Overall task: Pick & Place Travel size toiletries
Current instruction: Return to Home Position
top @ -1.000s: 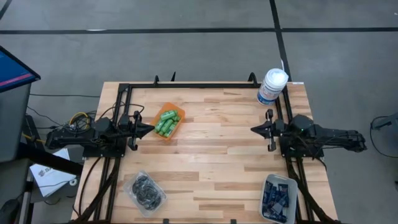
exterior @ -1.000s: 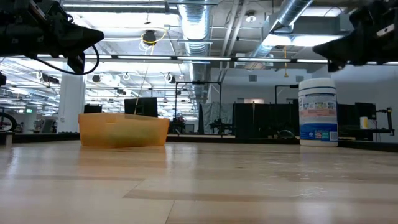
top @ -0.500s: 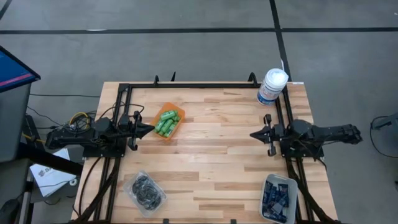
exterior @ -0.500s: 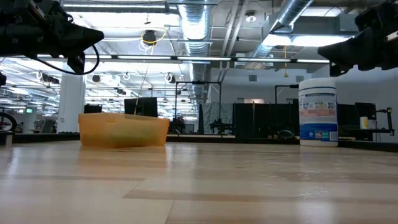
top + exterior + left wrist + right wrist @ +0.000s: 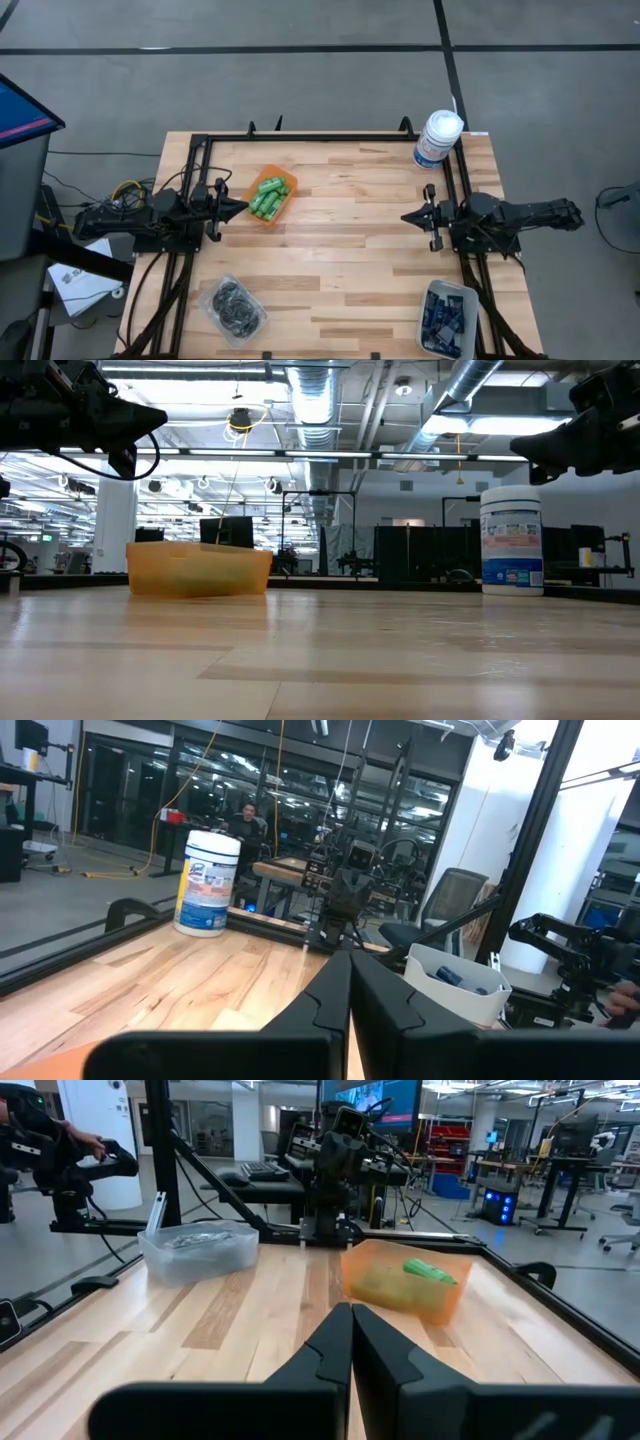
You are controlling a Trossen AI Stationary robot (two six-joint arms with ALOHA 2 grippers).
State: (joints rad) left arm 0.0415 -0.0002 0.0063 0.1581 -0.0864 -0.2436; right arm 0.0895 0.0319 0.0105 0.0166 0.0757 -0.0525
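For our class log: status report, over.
Left gripper, right gripper: shut, empty. Small bright green bottles in orange plastic bin. Large white canister at wooden table corner.

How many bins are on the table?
3: an orange bin left of the middle, a clear bin lower left, a gray bin lower right, in the high view.

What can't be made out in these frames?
Green bottles: count; tiny and piled in high view, behind the orange bin wall in low view.
Navy tubes: count; tiny, overlapping in the gray bin.
Black pieces: count; tiny, heaped in high view.
Canister label text: too small everywhere.
Left gripper and right gripper, at the table's sides: nothing hidden, both shut.
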